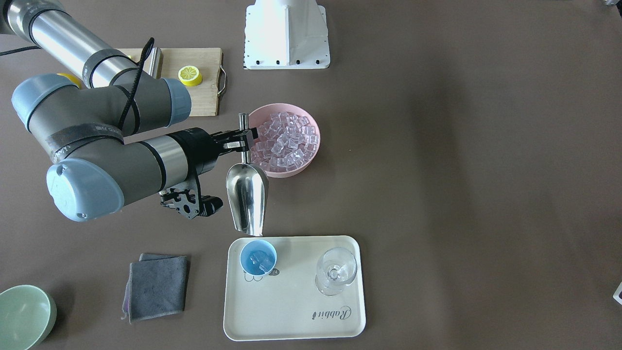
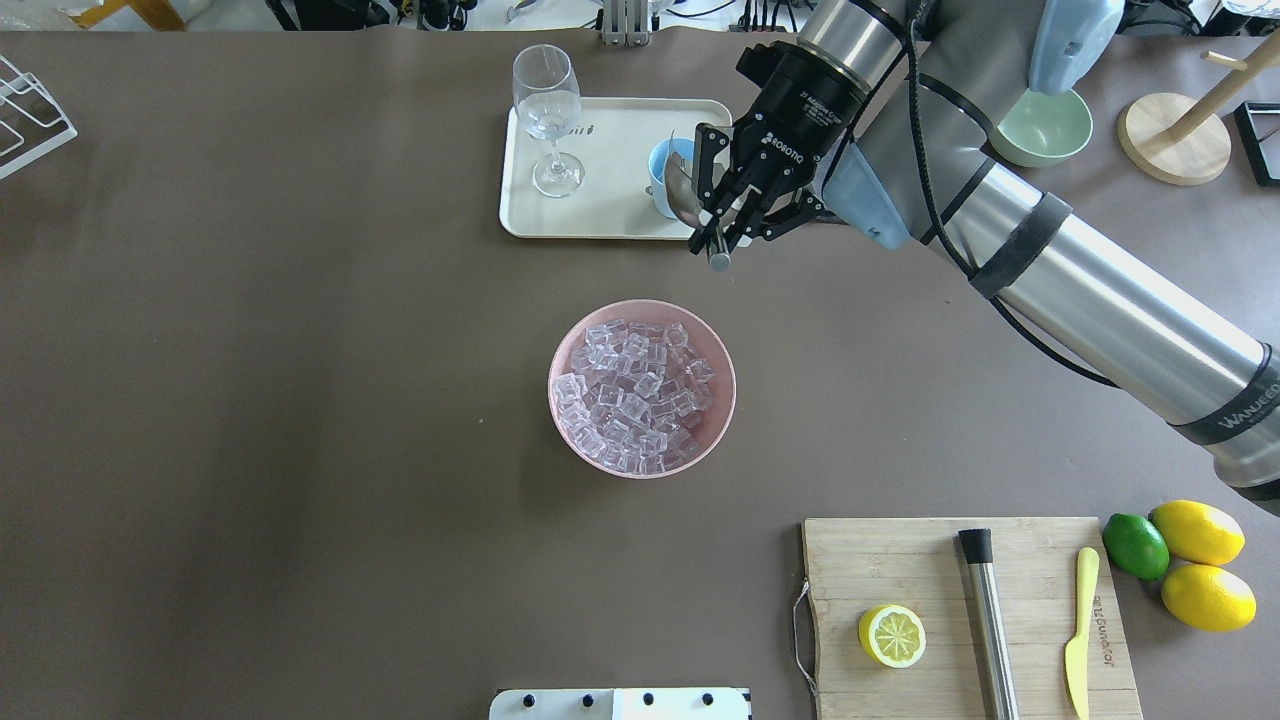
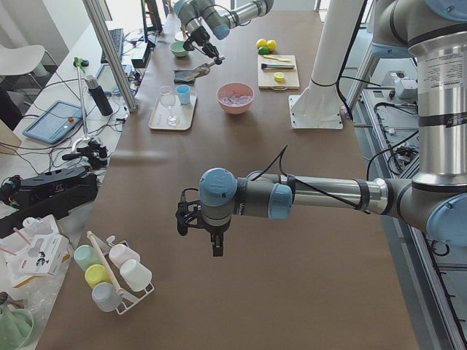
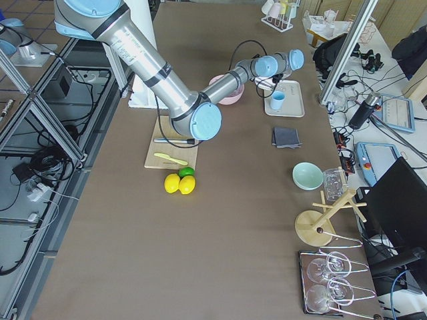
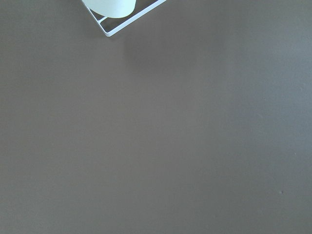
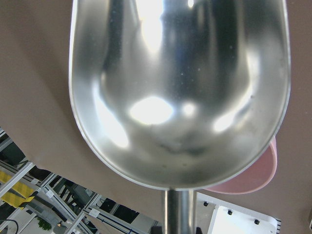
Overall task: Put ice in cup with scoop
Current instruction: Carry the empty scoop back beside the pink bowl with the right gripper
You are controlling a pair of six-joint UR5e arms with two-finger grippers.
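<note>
My right gripper (image 1: 244, 140) is shut on the thin handle of the steel scoop (image 1: 247, 197). The scoop hangs mouth-down just over the near rim of the light-blue cup (image 1: 258, 256). In the right wrist view the scoop's trough (image 6: 180, 92) is empty. The cup stands on a cream tray (image 1: 291, 311) and holds a few ice cubes (image 1: 263, 262). Most of the ice (image 1: 284, 140) fills a pink bowl (image 1: 312, 154) behind the scoop. In the overhead view the gripper (image 2: 722, 225) and scoop (image 2: 683, 195) partly hide the cup (image 2: 660, 165). My left gripper (image 3: 197, 227) hovers far off; it is wide open.
A clear stemmed glass (image 1: 335, 271) stands on the tray beside the cup. A grey cloth (image 1: 156, 286) and a pale-green bowl (image 1: 22, 316) lie past the tray. A cutting board (image 2: 970, 610) carries a lemon half (image 2: 891, 635), a steel cylinder and a knife.
</note>
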